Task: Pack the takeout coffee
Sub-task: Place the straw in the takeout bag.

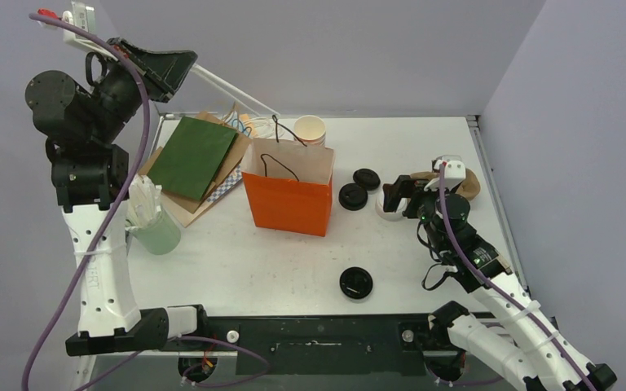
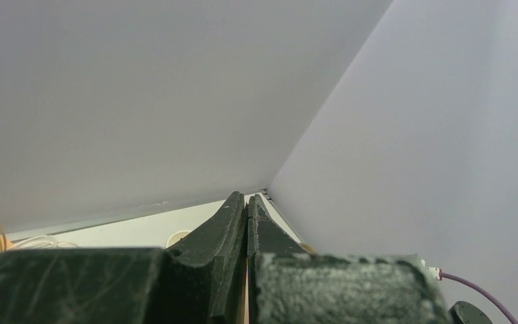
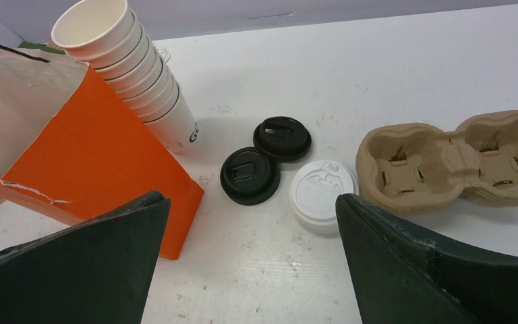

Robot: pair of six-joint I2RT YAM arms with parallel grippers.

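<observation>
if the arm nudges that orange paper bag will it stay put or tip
It would probably slide or tip: the orange paper bag stands tall and open on the smooth table and looks empty from above. Its walls look thin and creased, torn at the rim, so they would likely buckle under a push.

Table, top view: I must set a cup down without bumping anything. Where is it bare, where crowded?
Bare: the front stretch between the orange bag, pale green cup and lone black lid; also the back strip right of the white cup stack. Crowded: between bag and pulp carrier, with two black lids and a white lid.
</observation>
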